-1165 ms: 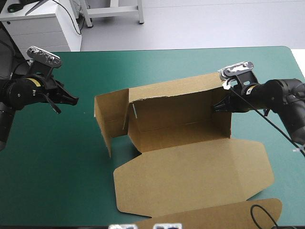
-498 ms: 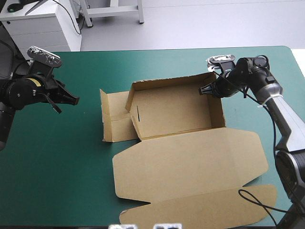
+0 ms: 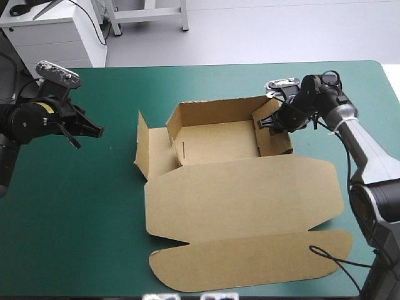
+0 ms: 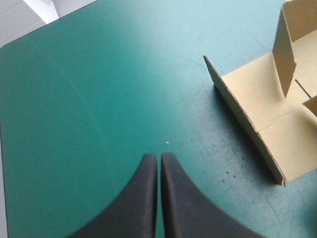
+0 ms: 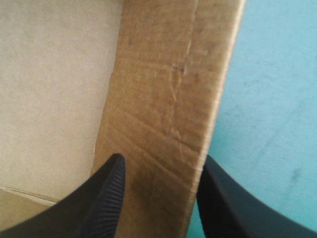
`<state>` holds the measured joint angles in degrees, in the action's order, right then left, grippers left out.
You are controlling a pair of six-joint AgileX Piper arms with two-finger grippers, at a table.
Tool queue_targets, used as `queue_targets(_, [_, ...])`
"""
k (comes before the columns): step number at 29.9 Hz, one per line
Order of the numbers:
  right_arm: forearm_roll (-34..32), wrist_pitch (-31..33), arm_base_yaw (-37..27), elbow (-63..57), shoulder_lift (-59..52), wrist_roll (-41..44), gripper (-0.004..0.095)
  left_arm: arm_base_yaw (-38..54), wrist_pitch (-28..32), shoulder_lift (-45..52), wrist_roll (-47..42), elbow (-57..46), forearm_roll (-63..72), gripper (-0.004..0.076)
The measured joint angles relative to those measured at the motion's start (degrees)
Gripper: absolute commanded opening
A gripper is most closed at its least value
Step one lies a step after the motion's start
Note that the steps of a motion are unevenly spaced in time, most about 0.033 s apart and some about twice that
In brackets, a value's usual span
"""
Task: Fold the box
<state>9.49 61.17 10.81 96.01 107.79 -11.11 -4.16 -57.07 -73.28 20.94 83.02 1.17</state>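
The brown box [image 3: 219, 140] lies mid-table as an open tray with its back wall and right end wall raised. Its lid [image 3: 244, 194] is flat toward the table's front edge. My right gripper [image 3: 267, 122] is at the tray's right end wall, partly open around it. In the right wrist view the board [image 5: 163, 84] runs between the gripper's [image 5: 161, 163] black fingers. The left gripper [image 3: 97, 131] hovers over the teal-green cover well left of the box. It is shut [image 4: 159, 156] with nothing in it, and the box's left flap [image 4: 262, 104] stands ahead of it.
The lid's rounded front flap [image 3: 250, 265] reaches close to the table's front edge. Bare teal-green cover [image 3: 75, 206] lies between the left gripper and the box. The table's far edge runs a short way behind the tray.
The right gripper has moved left with the right end wall, which now stands inward. The tray has narrowed, and the lid has slid slightly away from the front edge. The left arm has not moved.
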Motion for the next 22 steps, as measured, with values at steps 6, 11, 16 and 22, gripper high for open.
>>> queue_targets(6, [-0.8, 8.2, 0.0, 7.8, -0.1, -1.2, 0.0682, 0.0, 0.0, 0.0, 0.0, 0.0, 0.0, 0.0008])
queue_targets(11, [-2.2, 9.7, 0.0, 11.6, -1.1, -1.1, 0.0692, 0.0, 0.1, 0.0, 0.0, 0.0, 0.0, 0.0008])
queue_targets(16, [-3.9, 9.9, 0.0, 12.2, -0.8, -1.1, 0.0692, 0.0, 0.1, 0.0, 0.0, 0.0, 0.0, 0.0008])
queue_targets(22, [-4.8, 9.9, 0.0, 12.2, 3.4, 0.1, 0.0692, 0.0, 0.1, 0.0, 0.0, 0.0, 0.0, 0.0008])
